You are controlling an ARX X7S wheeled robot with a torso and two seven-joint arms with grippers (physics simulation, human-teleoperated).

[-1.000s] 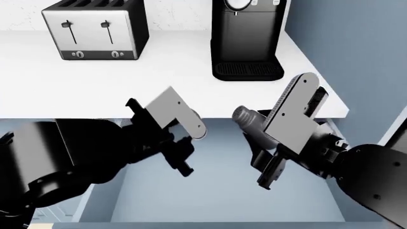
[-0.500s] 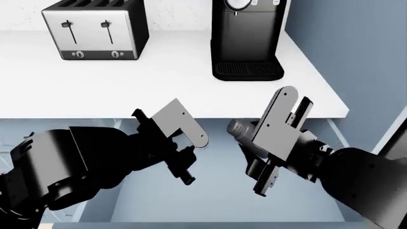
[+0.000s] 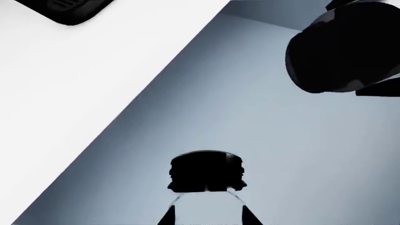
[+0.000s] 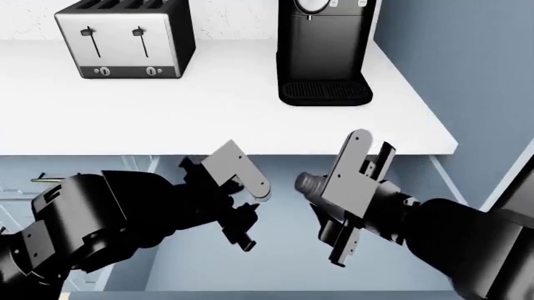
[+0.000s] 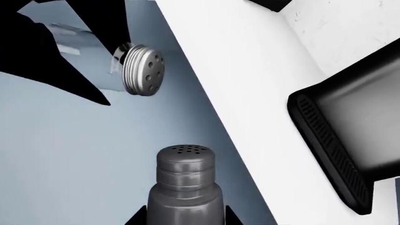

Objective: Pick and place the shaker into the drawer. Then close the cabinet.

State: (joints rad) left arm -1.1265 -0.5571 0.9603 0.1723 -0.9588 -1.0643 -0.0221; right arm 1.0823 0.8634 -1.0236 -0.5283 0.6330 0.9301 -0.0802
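Holding the shaker [image 4: 316,187] above the open drawer [image 4: 276,262]: right gripper [image 4: 331,215], clenched on its body, top tilted toward the left gripper. Left gripper [image 4: 242,215]: beside it over the drawer, clenched on another shaker, a glass one. On counter: toaster [image 4: 125,39], coffee machine [image 4: 326,50].

The right gripper [image 4: 334,240], with the shaker [image 4: 311,185] clamped between its fingers, has been brought lower and further off the counter's front edge, so the shaker is now held out over the open drawer [image 4: 292,262]. The left gripper [image 4: 242,234] has likewise been lowered and drawn back from that edge, over the drawer.
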